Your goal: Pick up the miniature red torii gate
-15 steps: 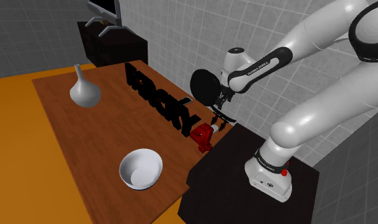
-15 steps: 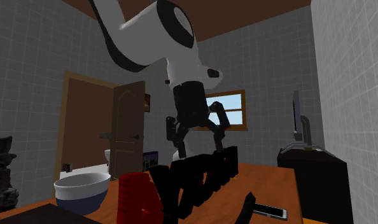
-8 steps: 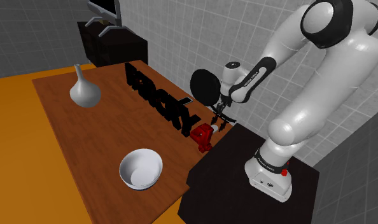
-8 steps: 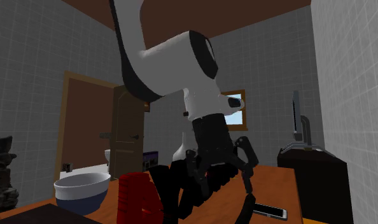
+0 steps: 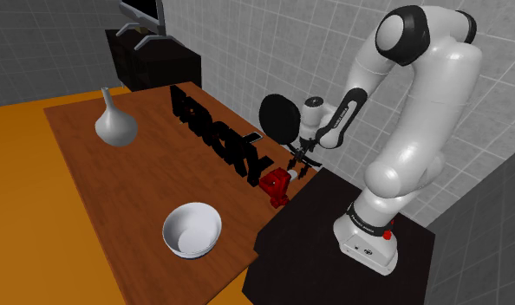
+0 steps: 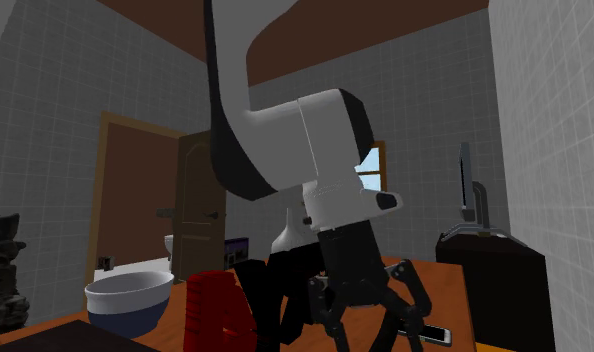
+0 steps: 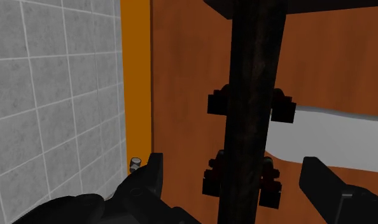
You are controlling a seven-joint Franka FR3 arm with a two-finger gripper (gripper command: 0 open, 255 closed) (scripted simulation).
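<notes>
Shoulder view: torii gate [image 5: 277,184] is the dark, curved-topped thing on the wall side of the black letter sculpture [image 5: 217,139]. The gripper [image 5: 299,165] hangs right above it. Second exterior view: gate low at the right, near the phone. Wrist view: fingers [image 7: 146,184] spread, straddling a dark beam I take for the gate, no contact. I'd drop straight, keep the beam centred, then close across it clear of the letters. Arm folded high, forearm angled down, hand pointing at the table.
</notes>
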